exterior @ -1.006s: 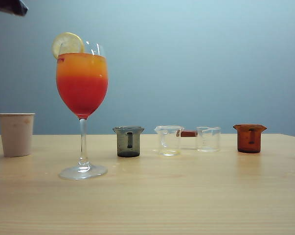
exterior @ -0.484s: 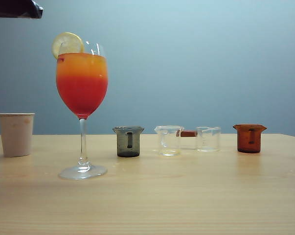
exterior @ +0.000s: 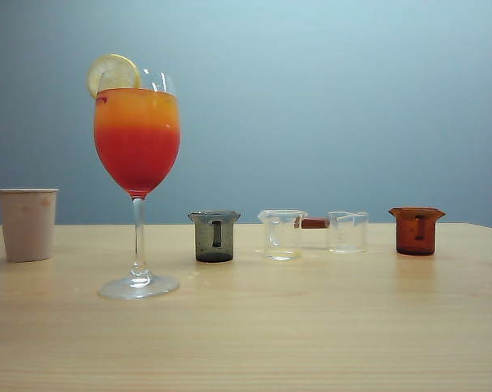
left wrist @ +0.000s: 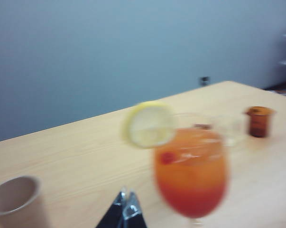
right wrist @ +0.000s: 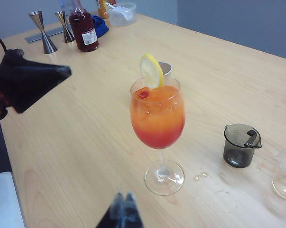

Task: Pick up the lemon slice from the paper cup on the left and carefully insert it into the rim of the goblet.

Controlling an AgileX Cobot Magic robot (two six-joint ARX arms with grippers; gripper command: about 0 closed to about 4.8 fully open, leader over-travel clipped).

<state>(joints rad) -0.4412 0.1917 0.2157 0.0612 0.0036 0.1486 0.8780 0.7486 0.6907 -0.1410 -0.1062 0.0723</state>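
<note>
A: Lemon slice (exterior: 113,75) sits wedged upright on the rim of the goblet (exterior: 137,155), which stands on the surface (exterior: 311,327).

B: And the paper cup (exterior: 27,224)?

A: Left of the goblet, apart from it.

B: Claws?

A: Left claw (left wrist: 125,207) closed, empty, near the goblet. Right claw (right wrist: 124,205) closed too, holding nothing, near the goblet's foot.
</note>
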